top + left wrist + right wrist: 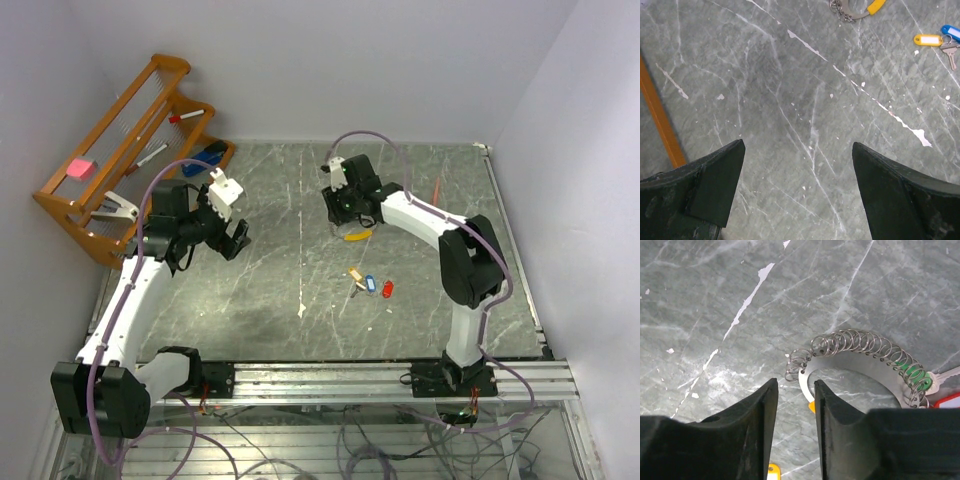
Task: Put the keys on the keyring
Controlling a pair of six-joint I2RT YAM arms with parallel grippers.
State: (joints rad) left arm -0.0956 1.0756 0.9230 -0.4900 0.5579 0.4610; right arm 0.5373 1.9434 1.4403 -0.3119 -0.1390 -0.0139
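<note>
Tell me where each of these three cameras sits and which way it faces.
Top external: high behind the bases, looking down on the grey marble table; left arm and right arm both show.
Left wrist: on the left arm, facing down and across the table; open left gripper frames the bottom.
Right wrist: close above the silvery wire keyring; the right gripper hovers above its band.
Shared: both wrist views see that keyring.
</note>
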